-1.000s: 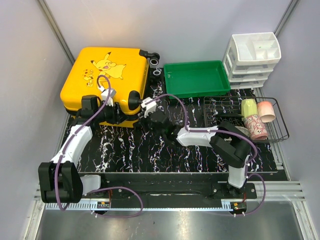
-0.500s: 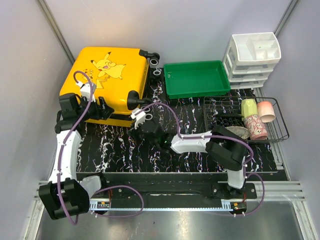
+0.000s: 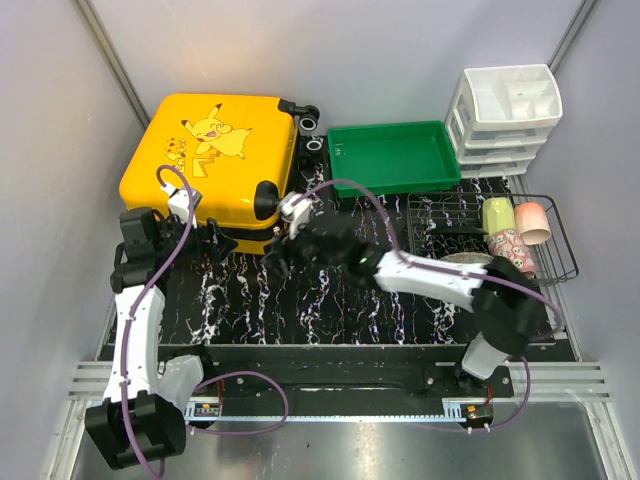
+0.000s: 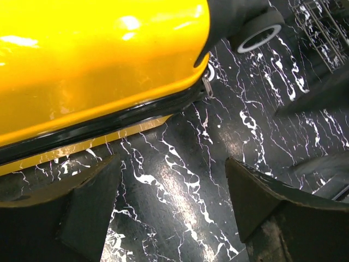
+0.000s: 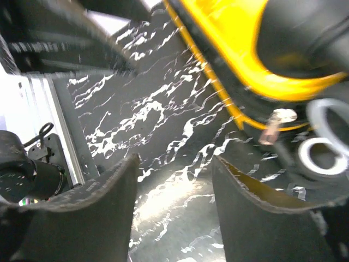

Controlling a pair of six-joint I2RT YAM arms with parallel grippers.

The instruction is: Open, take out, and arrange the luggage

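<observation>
Left hand and right hand both gape empty, just off the near edge of the suitcase. The wrist views show its zipper pull, untouched.

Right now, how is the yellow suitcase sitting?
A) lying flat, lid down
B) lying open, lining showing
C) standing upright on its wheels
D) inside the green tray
A: seen from above, the suitcase lies flat on the table, printed shell up and lid down, beside the green tray.
</observation>
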